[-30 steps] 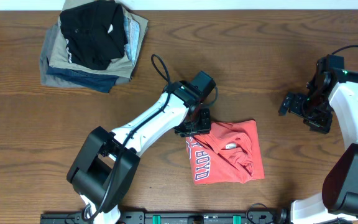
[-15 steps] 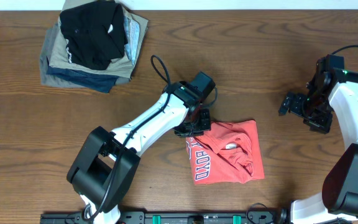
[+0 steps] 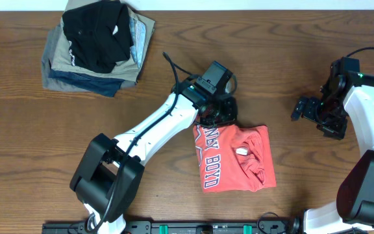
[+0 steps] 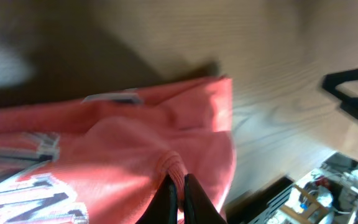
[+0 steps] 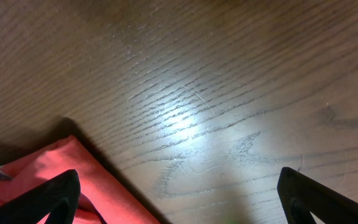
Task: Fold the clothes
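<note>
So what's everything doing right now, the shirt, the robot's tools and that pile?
red T-shirt, rumpled, partly folded, one edge pinched.
left tool, shut on the red T-shirt.
right tool, open, holding nothing.
pile of clothes, folded and stacked, nothing touching it.

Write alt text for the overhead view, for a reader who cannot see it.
The left hand pinches the top edge of a coral-red T-shirt on a wooden table. The right hand hangs open, apart from it; folded garments are piled far left.

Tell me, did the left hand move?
Yes. The left gripper, pinching the red T-shirt, shifted toward the table's far edge, judged against the folded clothes pile.
</note>
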`<move>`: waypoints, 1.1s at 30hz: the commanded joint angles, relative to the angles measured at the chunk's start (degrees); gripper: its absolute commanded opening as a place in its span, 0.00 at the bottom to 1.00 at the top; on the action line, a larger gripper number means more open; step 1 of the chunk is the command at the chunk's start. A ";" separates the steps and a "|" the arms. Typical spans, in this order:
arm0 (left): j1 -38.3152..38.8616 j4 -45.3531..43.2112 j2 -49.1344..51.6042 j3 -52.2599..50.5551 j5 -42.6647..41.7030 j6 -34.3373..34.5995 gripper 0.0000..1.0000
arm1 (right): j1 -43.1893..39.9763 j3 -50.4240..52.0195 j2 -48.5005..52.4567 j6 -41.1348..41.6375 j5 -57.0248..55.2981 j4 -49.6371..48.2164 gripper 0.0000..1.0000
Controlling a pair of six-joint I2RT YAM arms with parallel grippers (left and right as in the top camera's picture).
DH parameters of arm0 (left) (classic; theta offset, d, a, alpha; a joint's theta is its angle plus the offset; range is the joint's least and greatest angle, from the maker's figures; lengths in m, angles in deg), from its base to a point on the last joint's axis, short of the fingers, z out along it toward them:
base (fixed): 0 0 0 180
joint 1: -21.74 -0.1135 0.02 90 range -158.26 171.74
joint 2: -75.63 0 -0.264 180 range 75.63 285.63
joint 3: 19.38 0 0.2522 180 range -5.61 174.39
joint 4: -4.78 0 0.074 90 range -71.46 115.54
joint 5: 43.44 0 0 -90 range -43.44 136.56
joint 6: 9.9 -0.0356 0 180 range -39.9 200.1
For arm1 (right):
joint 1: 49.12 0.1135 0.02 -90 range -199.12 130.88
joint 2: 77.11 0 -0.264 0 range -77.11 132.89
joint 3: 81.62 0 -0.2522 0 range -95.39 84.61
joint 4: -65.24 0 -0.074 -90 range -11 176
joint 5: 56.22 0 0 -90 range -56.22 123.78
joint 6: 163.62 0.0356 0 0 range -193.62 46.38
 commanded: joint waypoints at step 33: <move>14.38 -13.25 3.67 0.90 22.62 -3.15 0.23 | -0.26 -0.59 -0.17 -0.22 0.22 0.02 0.99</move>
